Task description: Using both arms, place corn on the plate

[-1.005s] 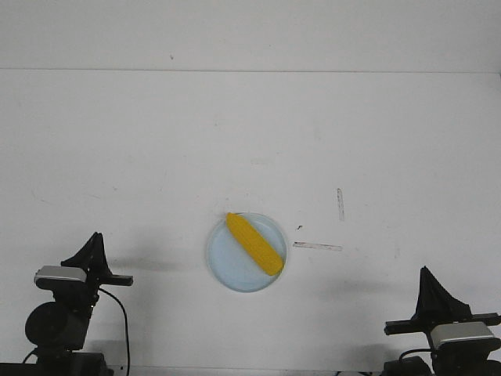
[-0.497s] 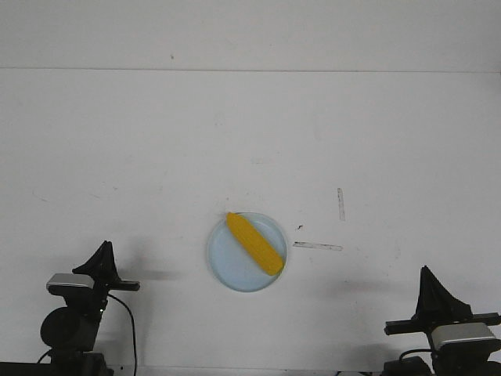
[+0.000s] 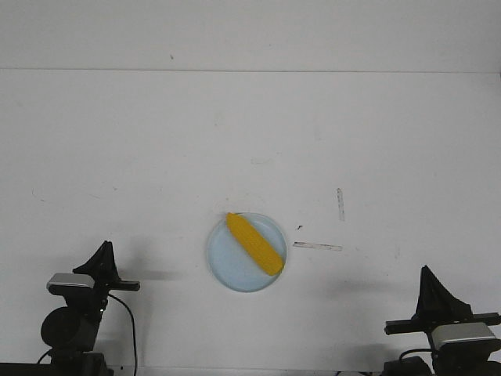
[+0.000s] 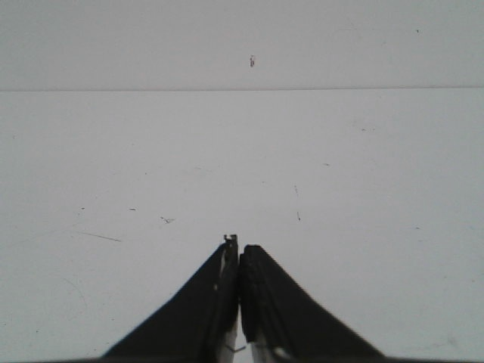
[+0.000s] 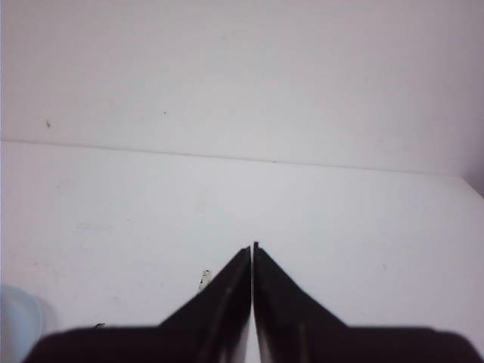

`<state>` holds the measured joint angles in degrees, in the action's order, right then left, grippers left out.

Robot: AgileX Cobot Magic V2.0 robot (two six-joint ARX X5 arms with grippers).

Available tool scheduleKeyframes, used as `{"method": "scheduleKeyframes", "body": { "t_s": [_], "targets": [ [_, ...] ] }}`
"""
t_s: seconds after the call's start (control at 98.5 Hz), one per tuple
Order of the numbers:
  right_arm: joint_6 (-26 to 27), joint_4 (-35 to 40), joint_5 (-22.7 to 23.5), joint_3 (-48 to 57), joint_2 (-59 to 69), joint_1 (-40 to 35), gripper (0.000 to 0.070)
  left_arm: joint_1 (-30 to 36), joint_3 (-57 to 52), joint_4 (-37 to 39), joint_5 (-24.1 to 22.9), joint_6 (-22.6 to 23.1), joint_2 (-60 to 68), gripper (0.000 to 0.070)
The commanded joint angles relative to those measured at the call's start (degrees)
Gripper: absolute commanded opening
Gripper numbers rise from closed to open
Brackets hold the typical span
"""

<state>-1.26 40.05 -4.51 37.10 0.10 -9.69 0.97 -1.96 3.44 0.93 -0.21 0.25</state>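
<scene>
From the front, a flat round pale-blue plate (image 3: 246, 253) with a low rim and a smooth, faintly glossy face sits on the matte white table (image 3: 156, 157), which carries scuffs and two short grey tape strips (image 3: 317, 246) just beyond the plate on the right gripper's side. The corn (image 3: 255, 244), bright yellow with a bumpy kernelled skin, lies on the plate toward its right half; its long axis runs diagonally, one end at the far rim slightly toward the left gripper's side, the other down near the rim on the right gripper's side, and which end is the narrower cannot be told. The plate lies between the two arms, ahead of both and well apart from each. The left gripper (image 3: 104, 249) is a black wedge above a silver-grey camera and a looping black cable; compared with a second ago it sits lower and a little closer in, and it matches the frame half a second back. The right gripper (image 3: 426, 274) has not moved, nor have plate and corn. In the left wrist view the left gripper (image 4: 238, 246) shows its two black tapered fingers pressed together over bare speckled table. In the right wrist view the right gripper (image 5: 252, 247) is likewise closed to a thin seam, with a pale-blue sliver of plate (image 5: 17, 318) off to one side.
</scene>
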Motion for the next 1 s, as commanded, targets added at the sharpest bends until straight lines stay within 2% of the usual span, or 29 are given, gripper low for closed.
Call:
{"method": "scheduleKeyframes", "body": {
  "t_s": [0.0, 0.091, 0.274, 0.406, 0.538, 0.69, 0.812, 0.995],
  "targets": [
    [-0.09, -0.72, 0.0, 0.46, 0.02, -0.09, 0.0013, 0.0, 1.18, 0.94, 0.0, -0.52, -0.07, 0.0001],
    [-0.04, -1.9, 0.13, 0.31, 0.02, 0.02, 0.0013, 0.0, 1.18, 0.94, 0.0, -0.52, -0.07, 0.0001],
    [-0.48, -11.76, 0.09, -4.37, 2.27, 3.58, 0.0013, 0.0, 1.18, 0.94, 0.0, -0.52, -0.07, 0.0001],
    [-0.2, -16.15, 0.35, -11.91, 1.88, 8.52, 0.0013, 0.0, 1.18, 0.94, 0.02, -0.52, -0.07, 0.0001],
    [0.39, -20.92, 3.78, -20.83, 0.39, 12.74, 0.0013, 0.0, 1.18, 0.94, 0.0, -0.52, -0.07, 0.0001],
    [0.39, -27.36, 4.2, -29.51, -0.02, 13.68, 0.0013, 0.0, 1.18, 0.94, 0.0, -0.52, -0.07, 0.0001],
    [0.44, -36.0, 4.74, -36.39, -0.02, 13.35, 0.0013, 0.0, 1.18, 0.94, 0.02, -0.52, -0.07, 0.0001],
    [0.81, -34.64, 5.14, -36.37, -0.02, 13.18, 0.0013, 0.0, 1.18, 0.94, 0.02, -0.52, -0.07, 0.0001]
  ]
}}
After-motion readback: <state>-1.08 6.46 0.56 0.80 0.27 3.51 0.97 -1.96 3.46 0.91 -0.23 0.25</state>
